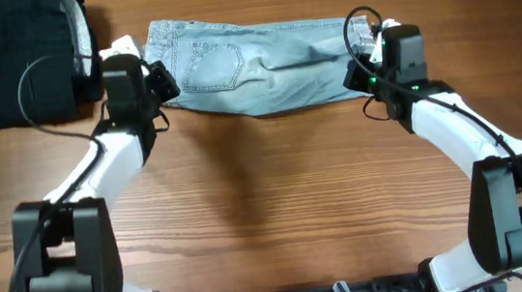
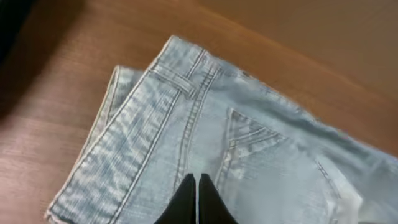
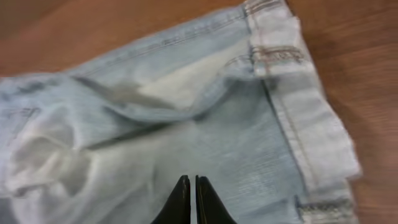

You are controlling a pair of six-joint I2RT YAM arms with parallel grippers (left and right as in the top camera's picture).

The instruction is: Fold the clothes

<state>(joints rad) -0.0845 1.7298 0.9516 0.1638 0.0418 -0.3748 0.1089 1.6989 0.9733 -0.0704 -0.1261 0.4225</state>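
Note:
The light blue denim shorts lie flat across the far middle of the table, folded lengthwise, with the waistband and a back pocket at the left and the hems at the right. My left gripper is at the waistband end. In the left wrist view its fingers are shut, tips together over the denim near the pocket. My right gripper is at the hem end. In the right wrist view its fingers are shut over the wrinkled fabric. No cloth shows between either pair of tips.
A black folded garment with a pale lining lies at the far left corner, close to the left arm. Bare wooden table stretches in front of the shorts. The arm bases stand at the near edge.

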